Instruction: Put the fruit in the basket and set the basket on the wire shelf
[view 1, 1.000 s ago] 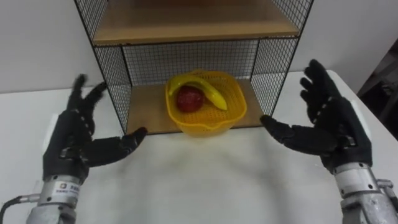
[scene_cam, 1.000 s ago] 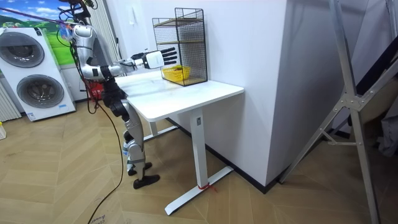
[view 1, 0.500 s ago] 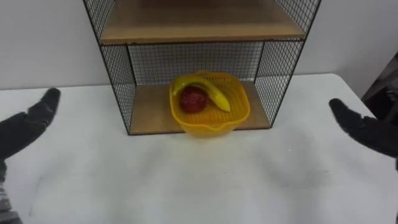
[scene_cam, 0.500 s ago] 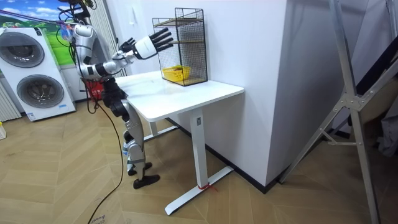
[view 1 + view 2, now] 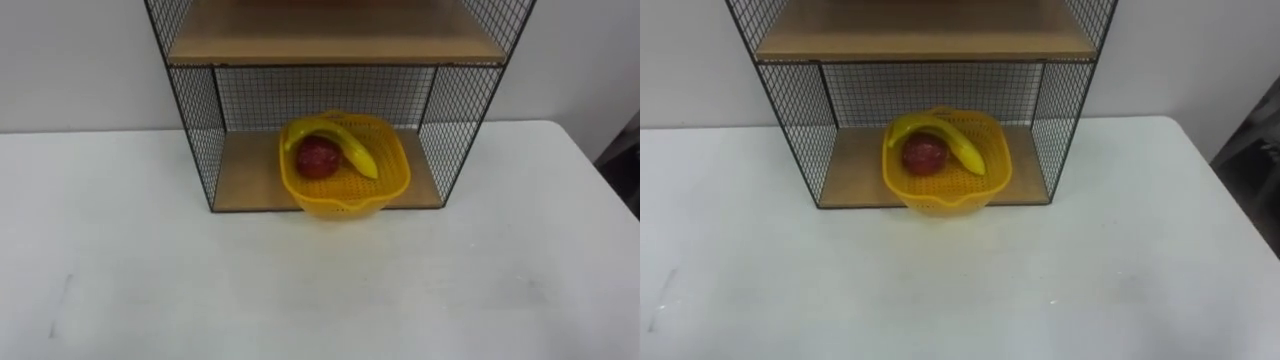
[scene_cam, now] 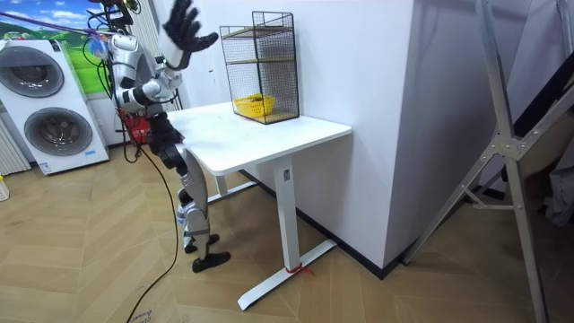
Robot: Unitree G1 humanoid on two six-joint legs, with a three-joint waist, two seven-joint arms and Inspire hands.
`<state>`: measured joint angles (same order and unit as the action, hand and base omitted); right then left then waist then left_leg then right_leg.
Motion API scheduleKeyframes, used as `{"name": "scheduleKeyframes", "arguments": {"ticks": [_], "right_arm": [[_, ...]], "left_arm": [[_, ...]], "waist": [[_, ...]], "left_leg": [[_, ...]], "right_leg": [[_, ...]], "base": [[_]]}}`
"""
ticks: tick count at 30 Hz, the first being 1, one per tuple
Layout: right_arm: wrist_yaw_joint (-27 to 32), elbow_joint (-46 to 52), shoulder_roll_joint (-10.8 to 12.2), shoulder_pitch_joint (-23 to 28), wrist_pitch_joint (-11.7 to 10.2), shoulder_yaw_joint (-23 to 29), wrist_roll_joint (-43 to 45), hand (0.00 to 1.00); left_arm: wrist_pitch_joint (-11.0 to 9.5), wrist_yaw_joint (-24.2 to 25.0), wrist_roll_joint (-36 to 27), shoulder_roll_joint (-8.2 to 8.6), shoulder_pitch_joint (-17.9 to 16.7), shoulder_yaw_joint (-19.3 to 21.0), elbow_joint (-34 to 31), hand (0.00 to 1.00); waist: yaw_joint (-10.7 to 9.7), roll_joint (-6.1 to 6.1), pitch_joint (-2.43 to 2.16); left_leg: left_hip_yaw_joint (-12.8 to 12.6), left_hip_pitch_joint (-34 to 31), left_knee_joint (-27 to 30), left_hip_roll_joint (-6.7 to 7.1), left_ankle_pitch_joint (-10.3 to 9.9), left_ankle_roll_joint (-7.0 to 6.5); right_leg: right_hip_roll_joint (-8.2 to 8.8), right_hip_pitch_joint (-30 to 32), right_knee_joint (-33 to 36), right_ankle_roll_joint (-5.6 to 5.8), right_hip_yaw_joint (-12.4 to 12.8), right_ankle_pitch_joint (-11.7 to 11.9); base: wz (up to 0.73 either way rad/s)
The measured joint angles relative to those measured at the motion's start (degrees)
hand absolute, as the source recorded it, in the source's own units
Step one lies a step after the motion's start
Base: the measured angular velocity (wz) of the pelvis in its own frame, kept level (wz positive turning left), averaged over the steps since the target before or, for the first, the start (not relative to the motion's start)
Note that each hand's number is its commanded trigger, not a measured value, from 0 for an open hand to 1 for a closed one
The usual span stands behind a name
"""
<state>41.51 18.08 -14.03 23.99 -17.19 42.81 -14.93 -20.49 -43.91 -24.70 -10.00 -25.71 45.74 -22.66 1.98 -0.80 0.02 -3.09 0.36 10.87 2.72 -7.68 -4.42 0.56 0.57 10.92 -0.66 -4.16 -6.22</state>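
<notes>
A yellow basket (image 5: 342,204) stands on the lower wooden board (image 5: 247,175) of the black wire shelf (image 5: 196,120), its front rim jutting slightly past the board's edge. Inside lie a banana (image 5: 352,150) and a red round fruit (image 5: 317,157), the banana curving over it. The right eye view repeats this, with the basket (image 5: 945,196) at centre. In the room view I stand at the white table (image 6: 269,135), with my right hand (image 6: 184,24) raised to about head level, fingers spread and holding nothing.
The shelf's upper board (image 5: 335,40) spans above the basket. White tabletop (image 5: 320,290) stretches in front, its right edge (image 5: 610,170) near. Washing machines (image 6: 49,99) stand at the room view's left, and a metal frame (image 6: 511,152) at its right.
Both open hands have drawn apart from beside the shelf and left the eye views. In the room view the arm swung up from above the table to about head height. The camera tilted slightly.
</notes>
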Motion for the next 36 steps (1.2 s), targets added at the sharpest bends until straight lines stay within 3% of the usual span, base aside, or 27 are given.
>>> {"name": "scheduleKeyframes", "arguments": {"ticks": [4,6,8,13,17,23,31,33,36], "right_arm": [[5.0,-10.0,-0.1,2.5,1.3,3.5,-13.7,0.00],[7.6,-14.8,-0.1,3.1,1.3,5.6,-18.6,0.00],[11.2,-20.3,-0.1,3.2,1.2,8.5,-25.5,0.00],[12.6,-35.9,-1.2,3.7,1.0,9.1,-37.7,0.00],[12.7,-49.7,-1.2,3.5,1.0,8.9,-46.7,0.00],[10.4,-64.1,-1.2,2.6,0.8,6.8,-51.2,0.00],[5.5,-72.8,-0.3,0.2,2.1,2.9,-52.5,0.00],[4.0,-74.9,-0.1,-1.0,2.3,1.2,-52.2,0.00],[1.5,-80.2,0.5,-3.1,3.3,-3.3,-48.4,0.00]], "left_arm": [[0.7,-5.0,-13.0,-1.91,-3.1,3.2,13.9,0.00],[0.7,-7.5,-17.5,-2.18,-3.8,4.8,18.5,0.00],[0.6,-9.8,-22.6,-3.76,-4.0,5.7,25.7,0.00],[0.6,-10.6,-32.0,-6.51,-3.3,5.9,42.8,0.00],[0.6,-10.7,-37.7,-6.50,-2.6,5.8,53.4,0.00],[0.6,-10.2,-37.8,-6.51,0.6,5.1,64.7,0.00],[0.9,-5.6,-38.8,-6.15,3.0,0.8,71.2,0.00],[1.8,-4.3,-38.6,-5.65,3.3,-1.5,73.2,0.00],[3.0,-1.8,-36.6,-3.33,3.8,-5.8,74.9,0.00]], "waist": [[-0.2,0.94,-0.27],[-0.3,0.92,-0.34],[-0.3,0.84,-0.32],[-0.4,0.77,-0.45],[-0.1,0.85,-0.47],[-0.3,0.47,-0.72],[-0.4,-0.23,-0.99],[-1.0,-0.24,-0.98],[-1.6,-0.34,-1.02]], "left_leg": [[-0.2,-1.0,0.1,0.10,0.0,0.03],[-0.2,-1.8,0.4,0.13,-0.1,0.10],[0.0,-2.3,0.7,0.27,-0.3,0.28],[0.0,-3.6,1.4,0.19,-0.6,0.60],[0.1,-3.8,1.9,0.08,-1.1,0.47],[0.5,-4.1,2.0,0.08,-1.4,0.49],[0.3,-3.5,2.7,-0.10,-1.9,0.51],[0.3,-3.1,2.7,-0.16,-1.9,0.50],[0.4,-2.6,2.7,-0.08,-2.0,0.41]], "right_leg": [[0.39,1.6,1.1,-0.07,-0.5,-0.5],[0.38,2.6,2.0,-0.10,-0.3,-0.9],[0.59,3.6,3.7,-0.25,-0.5,-1.9],[0.83,5.5,5.7,-0.67,-0.7,-3.1],[0.72,5.4,5.8,-0.73,-0.8,-3.3],[0.82,5.4,5.9,-0.72,-1.2,-3.4],[0.73,4.0,5.7,-0.65,-1.1,-3.4],[0.73,3.3,5.1,-0.52,-1.4,-3.1],[0.90,2.5,4.7,-0.37,-1.7,-3.0]], "base": [[0.01],[-0.02],[0.04],[0.03],[0.02],[0.06],[0.01],[0.03],[0.05]]}}
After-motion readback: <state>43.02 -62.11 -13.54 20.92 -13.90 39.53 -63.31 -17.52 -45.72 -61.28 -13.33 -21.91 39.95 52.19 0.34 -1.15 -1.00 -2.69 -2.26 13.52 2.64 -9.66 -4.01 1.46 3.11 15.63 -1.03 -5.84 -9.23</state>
